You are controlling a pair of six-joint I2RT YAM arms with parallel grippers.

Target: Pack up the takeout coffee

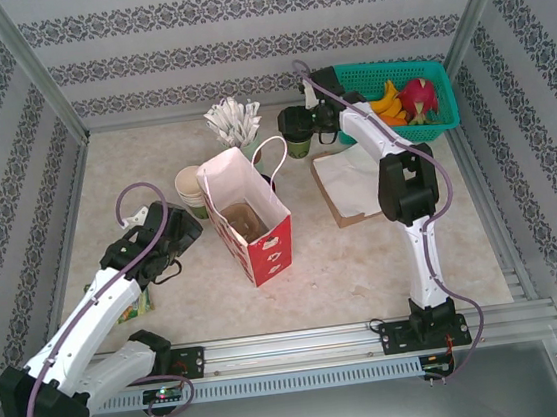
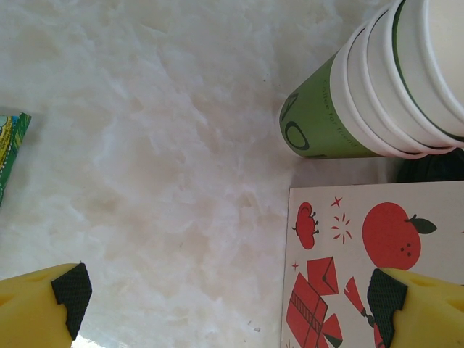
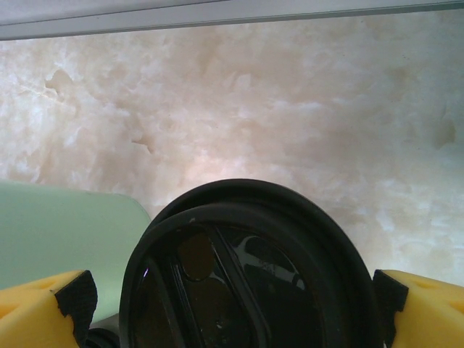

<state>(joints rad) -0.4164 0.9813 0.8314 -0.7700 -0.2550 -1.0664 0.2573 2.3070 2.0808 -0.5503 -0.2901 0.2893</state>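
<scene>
Black on top and green below, the takeout coffee [image 1: 296,132] stands at the far side of the marble-look table [image 1: 315,265], just left of the teal basket [image 1: 448,109] of fruit; my right gripper [image 1: 315,122] is stretched out to it, and from the right wrist I see the round lid sitting between my two yellow fingers [image 3: 43,312]; the jaws are spread wide, one black pad on each side of the lid; on the left a gap shows beside the rim, while on the right I cannot tell whether the pad touches it; nothing is clamped. A mint-green cup [image 3: 65,232] stands just beside the coffee on its left; in the top view it carries white wrapped sticks.

My left gripper [image 2: 230,297] hangs over bare tabletop with its jaws wide apart and nothing between them; the red-and-white paper bag [image 2: 377,268] stands upright just beside its right finger, mouth open upward; the stack of cream cups [image 2: 377,87] is beyond the bag, close against it; a green packet [image 2: 11,145] lies at the left edge; a sheet of paper [image 1: 351,185] lies flat near my right arm.
</scene>
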